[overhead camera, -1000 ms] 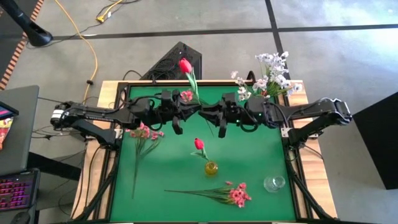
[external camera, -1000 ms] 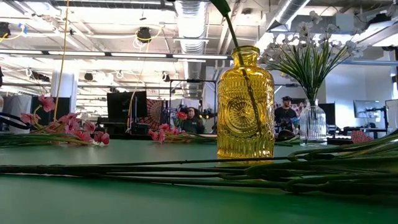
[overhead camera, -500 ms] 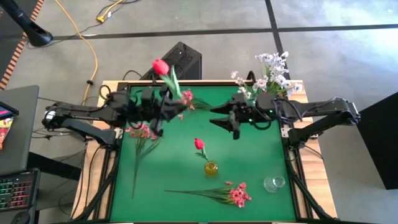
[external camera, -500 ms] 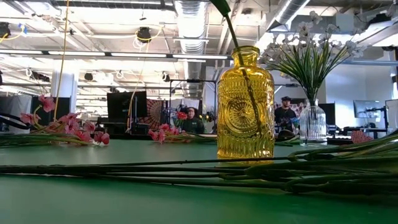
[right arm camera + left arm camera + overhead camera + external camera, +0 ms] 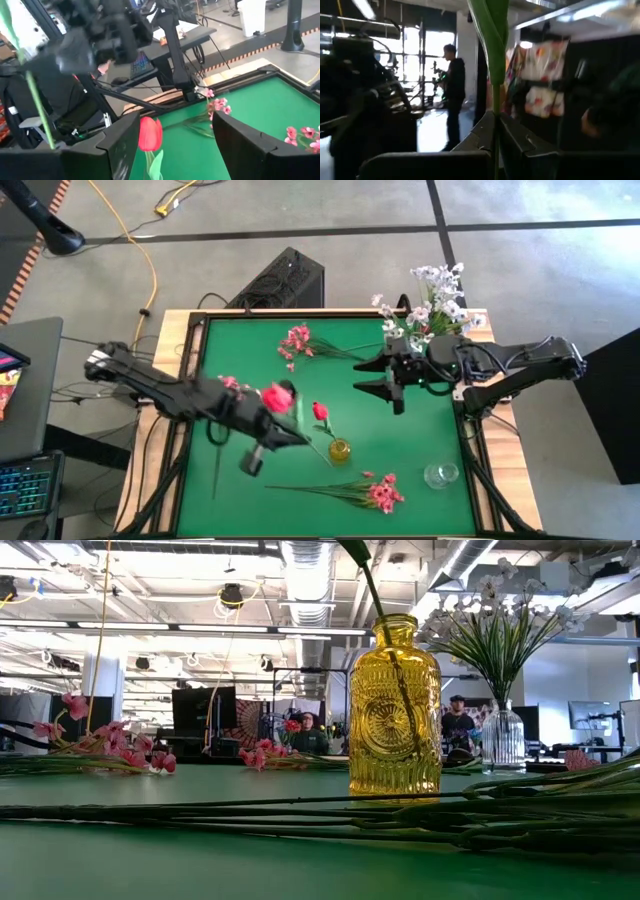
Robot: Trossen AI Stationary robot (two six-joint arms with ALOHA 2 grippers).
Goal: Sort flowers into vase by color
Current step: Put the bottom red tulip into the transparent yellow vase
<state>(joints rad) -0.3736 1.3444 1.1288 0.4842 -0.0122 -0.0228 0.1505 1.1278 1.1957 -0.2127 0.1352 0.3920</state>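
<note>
My left gripper (image 5: 285,432) is over the table's middle, shut on a red tulip whose bud (image 5: 278,395) stands above it; its green stem and leaf (image 5: 490,30) rise between the fingers in the left wrist view. Just right of it the yellow vase (image 5: 340,450) stands on the mat with another red tulip (image 5: 320,412) in it. My right gripper (image 5: 392,377) is open and empty at the far right; through its fingers (image 5: 120,145) it sees the vase's tulip (image 5: 150,132). Pink sprays lie far (image 5: 297,340), left (image 5: 228,385) and near (image 5: 380,495). My left gripper pinches the tulip's green stem (image 5: 496,120) between its two fingers, which lie across it. The tulip is lifted clear of the table, with the bud above the gripper and the lower stem (image 5: 318,448) slanting toward the yellow vase.
A clear vase with white sprays (image 5: 432,305) stands at the far right corner. A small clear glass vase (image 5: 440,474) stands near right. In the low view the near pink spray's long stems (image 5: 300,810) lie in front of the yellow vase (image 5: 394,705). People show in the room behind.
Both grippers met at the red tulip over the far middle. My left gripper has carried the tulip away, first toward the left, then toward the near edge and the yellow vase. My right gripper has drawn back toward the table's right edge, empty.
</note>
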